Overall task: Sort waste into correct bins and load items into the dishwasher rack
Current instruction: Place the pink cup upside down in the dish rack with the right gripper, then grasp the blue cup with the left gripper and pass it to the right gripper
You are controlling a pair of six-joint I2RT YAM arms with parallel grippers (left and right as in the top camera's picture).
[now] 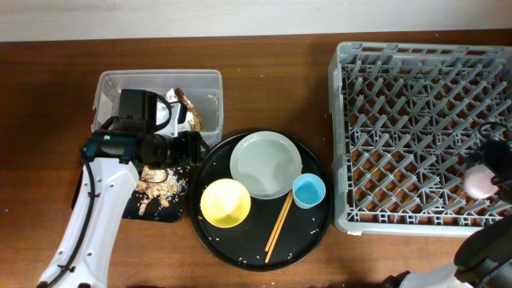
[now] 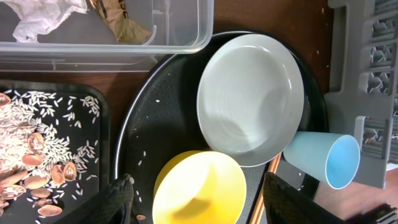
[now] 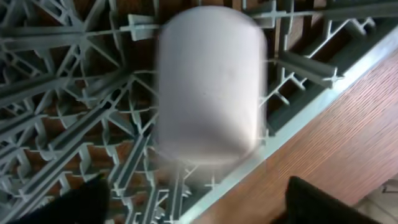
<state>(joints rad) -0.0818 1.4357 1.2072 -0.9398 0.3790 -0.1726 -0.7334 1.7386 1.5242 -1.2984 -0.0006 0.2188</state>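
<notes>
My left gripper (image 1: 190,149) (image 2: 199,208) is open high up by the round tray's left edge, clear of the small yellow bowl (image 1: 225,202) (image 2: 199,190). Beside the bowl lie the grey-green plate (image 1: 266,164) (image 2: 249,99), the light blue cup (image 1: 309,190) (image 2: 323,158) and the chopsticks (image 1: 278,224) (image 2: 272,167). My right gripper (image 1: 498,170) (image 3: 199,208) is open over the dishwasher rack (image 1: 424,128) (image 3: 62,93). The pink cup (image 1: 478,182) (image 3: 211,81) sits in the rack's near right corner, free of the fingers.
The clear tub (image 1: 160,80) (image 2: 124,46) holds a white napkin (image 2: 43,15) and the brown-gold wrapper (image 1: 189,112) (image 2: 121,22). The shallow black tray (image 1: 180,210) (image 2: 102,124) holds food scraps and rice (image 1: 156,188) (image 2: 31,162). The dishes stand on a large round black tray (image 1: 240,248) (image 2: 155,118).
</notes>
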